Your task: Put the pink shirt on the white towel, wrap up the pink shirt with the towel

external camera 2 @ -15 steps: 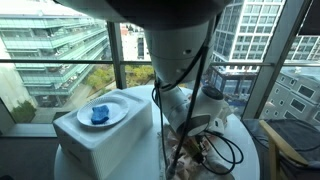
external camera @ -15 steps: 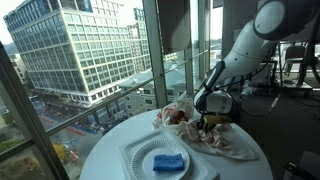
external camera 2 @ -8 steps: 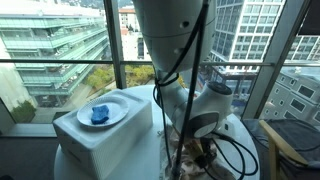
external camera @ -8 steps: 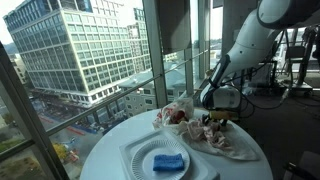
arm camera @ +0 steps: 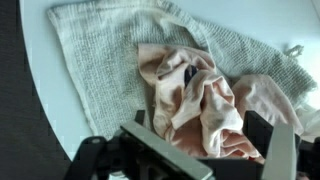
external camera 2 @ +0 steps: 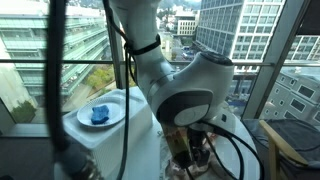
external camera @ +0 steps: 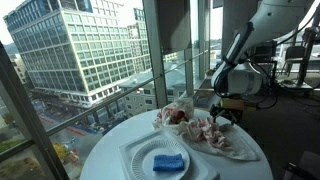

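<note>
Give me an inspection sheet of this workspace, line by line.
Surface: round white table, beside a window.
Job's things: pink shirt lies crumpled on the white towel; the towel is not wrapped over it.
Clutter: blue sponge on a white plate.
Grippers: gripper above the shirt, jaws apart, holding nothing.
Cables: black cable runs along the arm.
Surroundings: glass windows, office building outside.

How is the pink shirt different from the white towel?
The pink shirt is crumpled in a heap; the white towel lies spread out. The shirt sits on top, the towel underneath. The shirt looks smooth, the towel nubbly. Both are soft cloth on the table.
</note>
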